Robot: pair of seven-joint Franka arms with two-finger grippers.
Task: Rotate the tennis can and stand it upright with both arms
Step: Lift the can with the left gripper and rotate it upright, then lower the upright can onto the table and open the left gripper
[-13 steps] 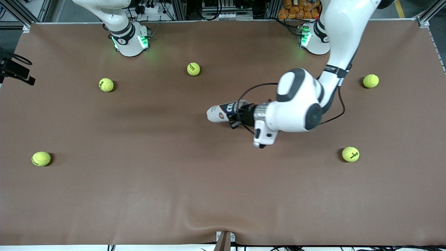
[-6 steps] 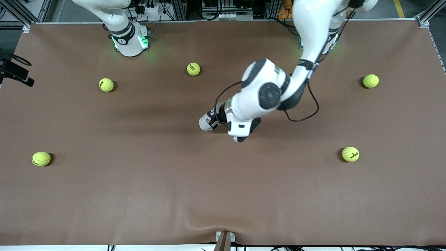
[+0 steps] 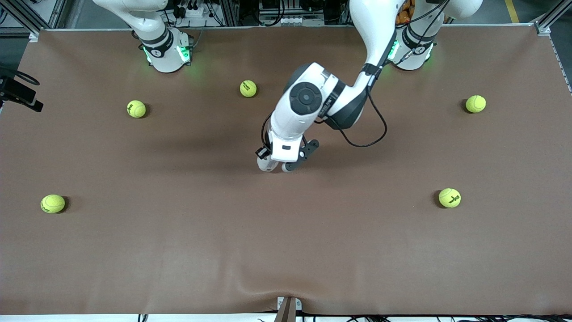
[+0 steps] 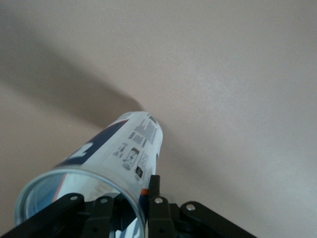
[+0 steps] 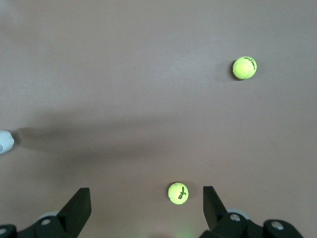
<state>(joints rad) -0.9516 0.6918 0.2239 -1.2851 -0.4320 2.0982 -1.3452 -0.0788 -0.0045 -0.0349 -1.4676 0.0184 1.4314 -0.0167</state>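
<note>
The tennis can (image 4: 116,156), white and dark blue with a silvery rim, is held near its open rim end by my left gripper (image 4: 111,210), whose fingers (image 4: 154,201) are shut on it. The can is tilted, with its white closed end down at the brown table. In the front view my left gripper (image 3: 278,162) is over the table's middle and its wrist hides most of the can; only the white end (image 3: 265,165) shows. My right gripper (image 5: 146,208) is open and empty, high over the table near its own base. The can's white end (image 5: 5,141) shows at the edge of the right wrist view.
Several yellow-green tennis balls lie scattered on the brown table (image 3: 178,250): one (image 3: 248,88) near the middle, one (image 3: 136,108) and one (image 3: 52,203) toward the right arm's end, one (image 3: 475,103) and one (image 3: 449,197) toward the left arm's end. Two balls (image 5: 178,193) (image 5: 244,68) lie below my right gripper.
My left arm has swung its wrist round with the can, from lying toward the right arm's end to pointing toward the front camera and steeper. The right arm has not moved.
</note>
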